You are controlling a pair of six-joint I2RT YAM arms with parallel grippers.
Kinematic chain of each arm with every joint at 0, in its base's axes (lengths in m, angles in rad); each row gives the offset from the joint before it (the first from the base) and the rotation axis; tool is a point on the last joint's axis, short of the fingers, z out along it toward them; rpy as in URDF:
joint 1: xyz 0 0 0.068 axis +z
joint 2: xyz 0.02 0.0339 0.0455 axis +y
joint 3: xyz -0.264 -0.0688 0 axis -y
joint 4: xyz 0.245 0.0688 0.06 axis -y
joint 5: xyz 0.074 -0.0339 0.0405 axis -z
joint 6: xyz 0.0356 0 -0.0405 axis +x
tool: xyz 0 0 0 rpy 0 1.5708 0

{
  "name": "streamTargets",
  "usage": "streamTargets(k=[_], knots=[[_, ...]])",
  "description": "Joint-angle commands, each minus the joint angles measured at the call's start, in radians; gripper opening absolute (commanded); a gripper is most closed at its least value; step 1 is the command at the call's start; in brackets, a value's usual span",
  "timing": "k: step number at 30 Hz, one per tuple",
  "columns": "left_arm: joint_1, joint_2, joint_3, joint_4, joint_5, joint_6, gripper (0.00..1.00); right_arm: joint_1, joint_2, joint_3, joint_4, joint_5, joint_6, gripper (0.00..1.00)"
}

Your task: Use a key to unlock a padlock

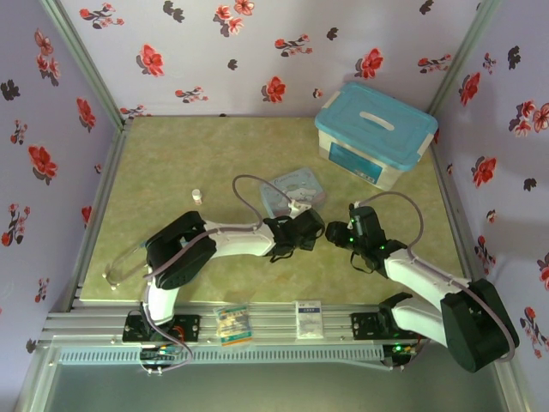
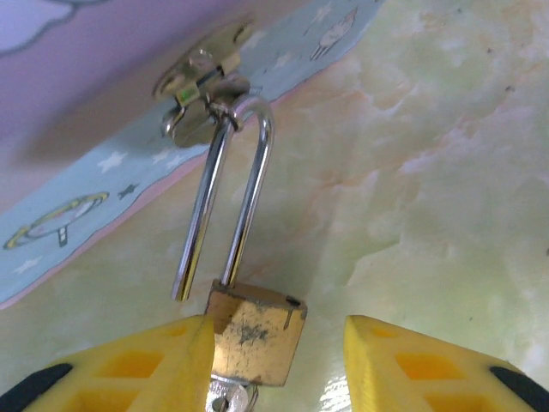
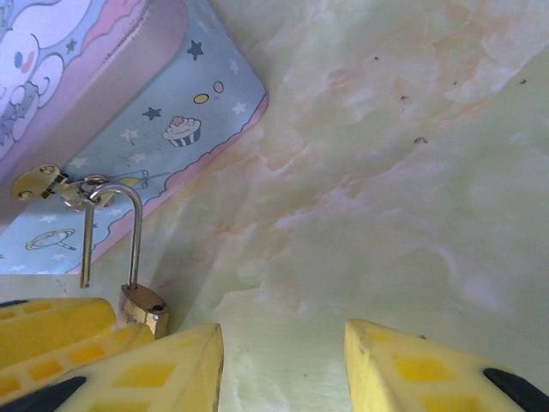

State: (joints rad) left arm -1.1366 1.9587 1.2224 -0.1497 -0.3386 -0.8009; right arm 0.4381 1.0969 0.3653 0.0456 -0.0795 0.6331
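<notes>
A: Starting at the left, what is the left gripper [image 2: 279, 324] doing?

B: Its jaws stand apart around the padlock [image 2: 256, 333]. One yellow finger [image 2: 163, 356] touches the brass body. The other is clear of it, with bare surface [image 2: 429, 172] showing in the gap. I'd call that a steadying touch, not a clamp.

A: And where does the padlock lie?

B: On the surface just beside the cartoon tin [image 3: 163, 94], with its shackle [image 2: 250, 172] threaded through the tin's hasp [image 2: 202, 73]. That is probably why the arm comes in so low and close: the lock is tethered to the tin and has to be worked where it hangs.

A: Is it locked?

B: It looks sprung. One leg of the shackle goes into the body, and the other ends free just beside it.

A: The key?

B: A scrap of silvery metal sticks out under the body at the bottom edge of the left wrist view. It may be the key [image 2: 230, 397] sitting in the keyhole, but it is too cropped to be sure.

A: And further right?

B: The right gripper [image 3: 283, 330] hovers near the lock, jaws apart, with nothing but surface between them. It is within reach of the keyhole end. With the shackle leg free, I judge the unlocking done or very nearly so.
</notes>
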Motion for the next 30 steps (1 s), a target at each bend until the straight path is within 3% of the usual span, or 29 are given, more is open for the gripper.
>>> streamTargets(k=[1,5,9,11,15,18,22,30], knots=[[-0.028,-0.046,-0.007,-0.009,-0.016,-0.005,0.46,-0.004,0.021,-0.003,0.033,-0.023,0.028,0.42],[-0.023,-0.182,-0.076,0.041,-0.010,-0.007,0.48,0.011,0.049,0.003,0.028,-0.028,0.096,0.48],[0.007,-0.334,-0.134,0.038,-0.001,0.001,0.53,0.093,0.053,0.019,0.013,0.023,0.141,0.64],[0.018,-0.406,-0.181,0.065,0.000,0.003,0.63,0.135,0.066,0.040,-0.010,0.063,0.161,0.71],[0.078,-0.508,-0.268,0.105,0.017,0.006,0.79,0.228,0.140,0.099,-0.024,0.153,0.198,0.70],[0.143,-0.559,-0.341,0.186,0.084,0.007,1.00,0.289,0.218,0.153,-0.006,0.214,0.207,0.70],[0.191,-0.604,-0.393,0.214,0.091,0.003,1.00,0.328,0.334,0.226,-0.014,0.259,0.199,0.68],[0.202,-0.621,-0.404,0.196,0.093,0.017,1.00,0.371,0.475,0.274,-0.013,0.338,0.191,0.65]])
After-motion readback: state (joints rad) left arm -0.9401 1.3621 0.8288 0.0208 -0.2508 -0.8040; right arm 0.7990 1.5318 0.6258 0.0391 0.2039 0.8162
